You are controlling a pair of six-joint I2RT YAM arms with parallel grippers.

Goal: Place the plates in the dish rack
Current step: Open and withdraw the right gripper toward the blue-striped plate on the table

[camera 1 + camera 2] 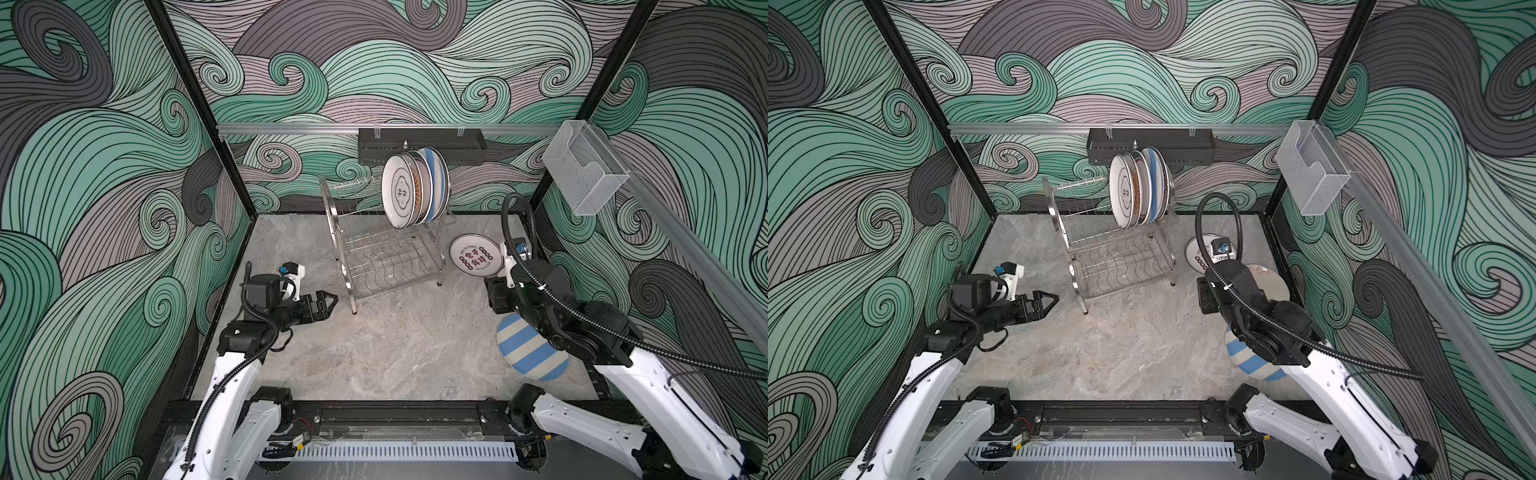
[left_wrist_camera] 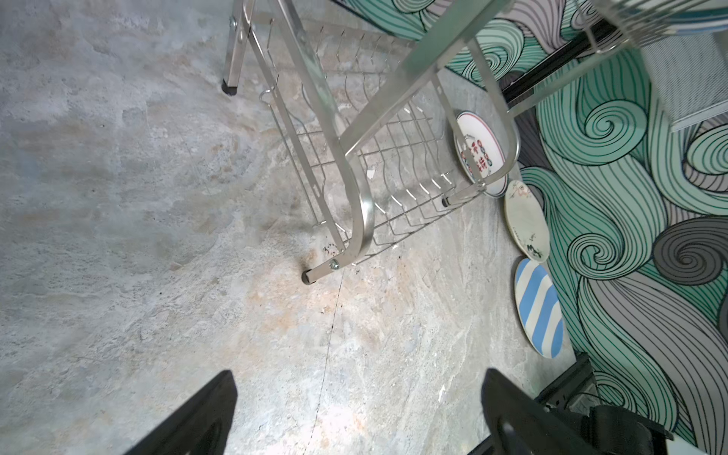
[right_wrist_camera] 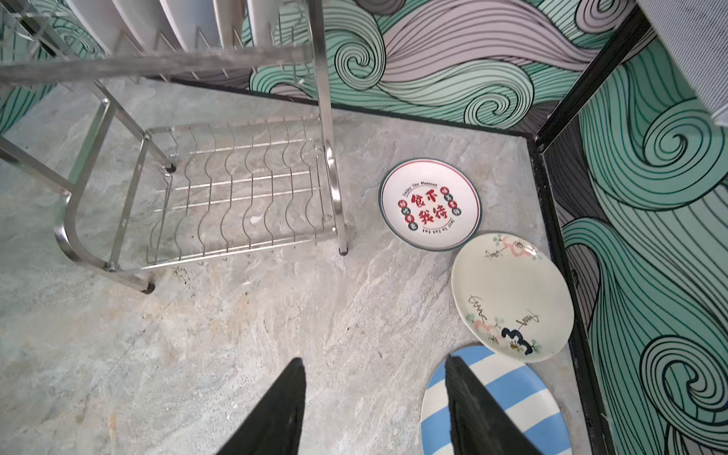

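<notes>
1. Left arm (image 1: 232, 374) lies low on the left of the table (image 1: 395, 353), with the forearm pointing at the rack's near leg.
2. Left pincer (image 1: 331, 302) is released. Its fingers are spread wide with nothing in them, and it stops short of the rack (image 1: 388, 266).
3. Right arm (image 1: 648, 386) is bent over the right side of the table, wrist angled down toward the loose plates.
4. Right pincer (image 3: 374, 409) is released, with bare table between its fingers. One finger (image 3: 472, 413) sits over the rim of the striped plate (image 3: 512, 398). Cannot tell if it touches.
5. In both top views the right pincer is mostly hidden under its own arm. Only the right wrist view shows the gap between its fingers.
6. In a top view only a sliver of the cream plate (image 1: 1268, 277) shows past the arm. The right wrist view shows it whole, with small drawings on it.
7. The left wrist view shows all three loose plates in a row along the right wall.
8. The rack stands mid-back on the table. Its upper tier holds the racked plates (image 1: 401, 195), on edge and packed at its right end. The front one is white with dark characters, and a blue-striped one sits further back. The exact count is unclear.
9. The loose plates lie flat on the table, right of the rack. The red-lettered plate (image 3: 430, 205) is nearest the rack, the cream plate is just beside it, and the striped plate is closest to the arm bases. The cream plate's rim meets the striped one's, but whether they overlap is unclear.
</notes>
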